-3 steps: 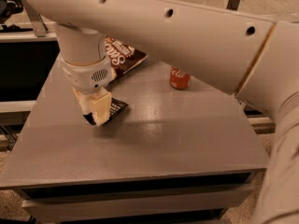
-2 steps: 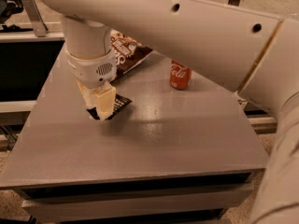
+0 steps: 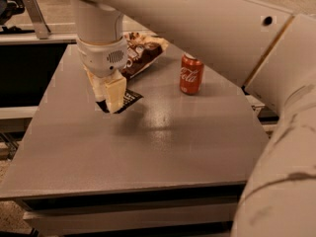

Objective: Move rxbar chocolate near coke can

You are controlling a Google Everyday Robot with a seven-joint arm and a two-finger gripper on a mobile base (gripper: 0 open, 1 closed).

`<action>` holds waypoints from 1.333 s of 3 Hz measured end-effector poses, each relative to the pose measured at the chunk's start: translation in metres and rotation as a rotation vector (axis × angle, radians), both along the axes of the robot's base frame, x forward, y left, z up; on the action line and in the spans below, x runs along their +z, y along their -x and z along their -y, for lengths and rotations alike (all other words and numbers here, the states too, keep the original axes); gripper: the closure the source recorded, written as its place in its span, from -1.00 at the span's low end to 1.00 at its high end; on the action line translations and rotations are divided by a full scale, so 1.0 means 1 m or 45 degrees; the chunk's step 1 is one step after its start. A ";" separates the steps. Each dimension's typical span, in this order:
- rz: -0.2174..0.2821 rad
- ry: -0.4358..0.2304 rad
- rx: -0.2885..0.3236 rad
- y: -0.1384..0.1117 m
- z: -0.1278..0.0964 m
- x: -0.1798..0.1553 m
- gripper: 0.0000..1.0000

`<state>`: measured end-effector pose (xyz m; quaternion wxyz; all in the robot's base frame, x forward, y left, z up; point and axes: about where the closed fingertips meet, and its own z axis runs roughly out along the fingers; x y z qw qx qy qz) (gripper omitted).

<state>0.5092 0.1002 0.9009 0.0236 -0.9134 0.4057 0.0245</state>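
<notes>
Here's the cream two-finger gripper (image 3: 109,104), pointing straight down over the grey rectangular table (image 3: 148,152), toward its far-left part. Its two blocky fingers (image 3: 116,92) stand narrow, pinched on the rxbar chocolate (image 3: 130,98), a small flat black wrapper bar with lines of white text. The bar pokes out from the fingertips toward 3 o'clock, tilted, with a dark corner also showing at the tips' 9 o'clock side. Whether its low edge touches the tabletop, I cannot tell.

Over at 2 o'clock from the gripper stands the coke can (image 3: 191,74), a red-orange aluminium can with white script and a silver top, upright and well apart from the bar, with bare table between them.

At 1 o'clock from the gripper, near the table's far edge, lies a crinkled brown-and-cream chip bag (image 3: 143,51), partly hidden behind the gripper's round white wrist.

The thick white arm (image 3: 207,28) sweeps in from 3 o'clock, crossing above the can and the bag.
</notes>
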 end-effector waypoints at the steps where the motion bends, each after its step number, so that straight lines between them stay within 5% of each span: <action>1: 0.006 -0.009 -0.014 -0.017 0.001 0.006 1.00; 4: 0.007 -0.084 -0.070 -0.058 0.040 0.007 1.00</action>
